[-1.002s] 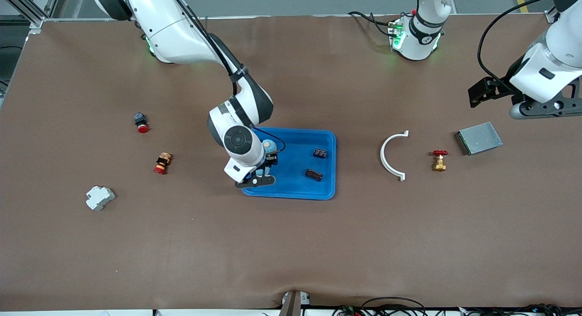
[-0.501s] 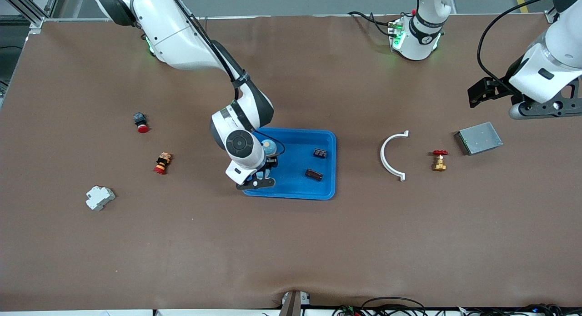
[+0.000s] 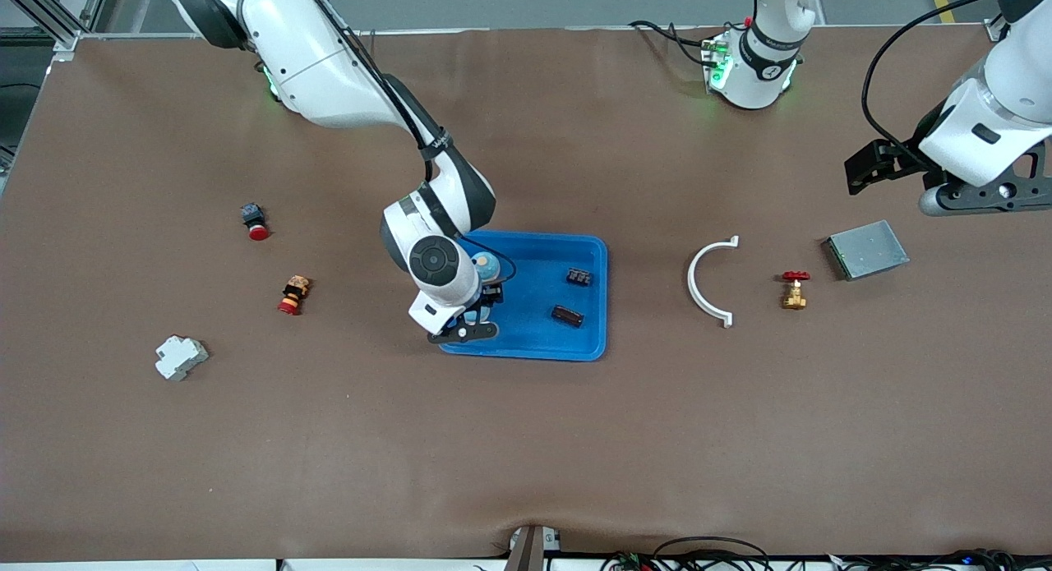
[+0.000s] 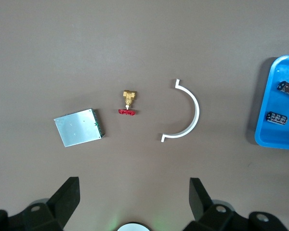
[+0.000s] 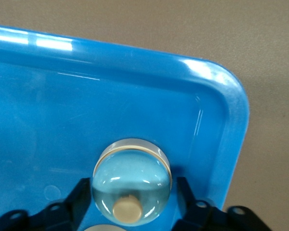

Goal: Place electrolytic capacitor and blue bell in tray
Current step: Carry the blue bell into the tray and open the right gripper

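- The right gripper (image 3: 475, 315) is low in the tray (image 3: 534, 345), at its end toward the right arm's end of the table.
- The blue bell (image 5: 131, 180) sits on the tray floor near a corner, between the fingers (image 5: 79, 195); they stand just beside it, and I cannot tell if they still press it.
- Two dark components (image 3: 579, 276), (image 3: 567, 315) lie near the tray's other end.
- The left gripper (image 4: 132, 199) waits open, high over the metal box (image 4: 78, 126), the brass valve (image 4: 128, 102) and the white half-ring (image 4: 184, 117).
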Controlling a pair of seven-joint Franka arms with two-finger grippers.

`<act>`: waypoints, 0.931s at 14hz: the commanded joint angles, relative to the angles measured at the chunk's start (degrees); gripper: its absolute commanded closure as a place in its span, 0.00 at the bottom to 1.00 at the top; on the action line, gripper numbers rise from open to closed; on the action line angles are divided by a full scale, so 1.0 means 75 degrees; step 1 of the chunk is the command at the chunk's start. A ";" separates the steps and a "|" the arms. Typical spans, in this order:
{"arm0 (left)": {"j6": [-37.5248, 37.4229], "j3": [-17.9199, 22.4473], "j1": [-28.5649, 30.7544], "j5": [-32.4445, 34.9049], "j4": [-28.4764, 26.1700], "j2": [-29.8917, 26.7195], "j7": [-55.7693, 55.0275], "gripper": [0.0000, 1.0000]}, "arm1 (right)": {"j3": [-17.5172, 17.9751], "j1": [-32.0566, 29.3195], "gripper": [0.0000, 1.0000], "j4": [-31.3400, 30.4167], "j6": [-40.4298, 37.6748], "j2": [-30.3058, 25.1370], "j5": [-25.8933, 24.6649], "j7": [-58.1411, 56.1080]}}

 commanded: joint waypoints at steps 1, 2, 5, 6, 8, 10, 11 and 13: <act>-0.0064 0.0026 0.0000 -0.0049 0.0127 0.0043 0.0187 0.00 | -0.0015 0.0056 0.00 0.0175 -0.0109 -0.0025 0.0106 0.0104; -0.0063 0.0026 0.0000 -0.0049 0.0127 0.0043 0.0199 0.00 | -0.0015 0.0090 0.00 0.0245 -0.0156 -0.0072 0.0117 0.0092; -0.0075 0.0026 -0.0023 -0.0049 0.0127 0.0043 0.0199 0.00 | -0.0015 0.0091 0.00 0.0292 -0.0716 -0.0422 0.0106 0.0045; -0.0064 0.0026 -0.0023 -0.0060 0.0127 0.0055 0.0211 0.00 | -0.0015 0.0067 0.00 0.0362 -0.0997 -0.0552 0.0106 0.0033; -0.0064 0.0026 -0.0035 -0.0084 0.0127 0.0055 0.0211 0.00 | -0.0027 0.0032 0.00 0.0398 -0.1548 -0.0926 0.0094 0.0033; -0.0063 0.0026 -0.0024 -0.0096 0.0138 0.0055 0.0223 0.00 | -0.0039 -0.0026 0.00 0.0398 -0.2064 -0.1394 0.0117 0.0045; -0.0063 0.0037 0.0011 -0.0107 0.0138 0.0078 0.0269 0.00 | -0.0039 -0.0108 0.00 0.0398 -0.2322 -0.1629 0.0118 0.0033; -0.0063 0.0037 0.0035 -0.0131 0.0406 0.0206 0.0270 0.00 | -0.0016 -0.0411 0.00 0.0421 -0.2954 -0.2098 0.0118 0.0010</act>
